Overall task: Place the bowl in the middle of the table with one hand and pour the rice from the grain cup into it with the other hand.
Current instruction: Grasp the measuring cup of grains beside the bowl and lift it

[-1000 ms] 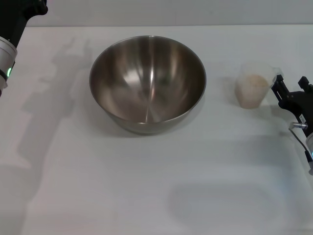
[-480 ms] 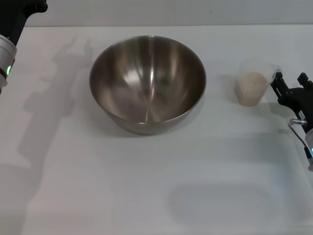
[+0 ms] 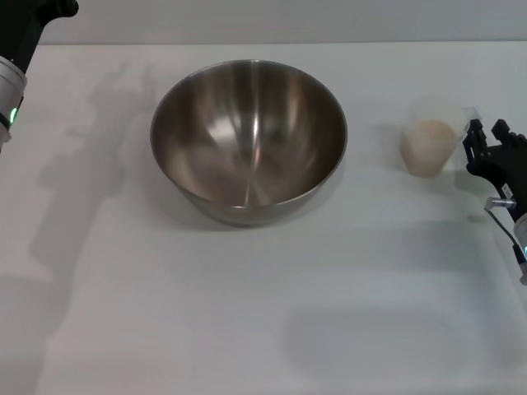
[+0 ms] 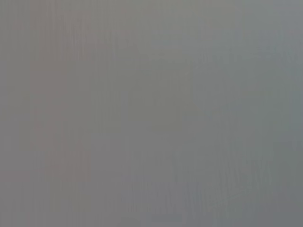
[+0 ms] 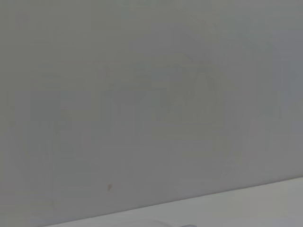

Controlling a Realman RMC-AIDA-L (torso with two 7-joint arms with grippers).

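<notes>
- The table (image 3: 247, 329), broad and white, carries everything in play.
- The bowl (image 3: 248, 140), a wide steel basin, sits upright near the table's middle and looks empty; its placement appears done.
- The left gripper's arm (image 3: 16, 49) hangs at the far left corner, well apart from the bowl; its fingers are out of view, so their state cannot be told.
- The right gripper (image 3: 486, 156) sits at the right edge, just beside the grain cup (image 3: 430, 140); whether it is spread or pinched on the cup's side cannot be told.
- The rice (image 3: 430, 133) fills the cup's lower part. A sound grasp would likely take the handle side squarely and keep the cup upright until its lip is over the bowl.
</notes>
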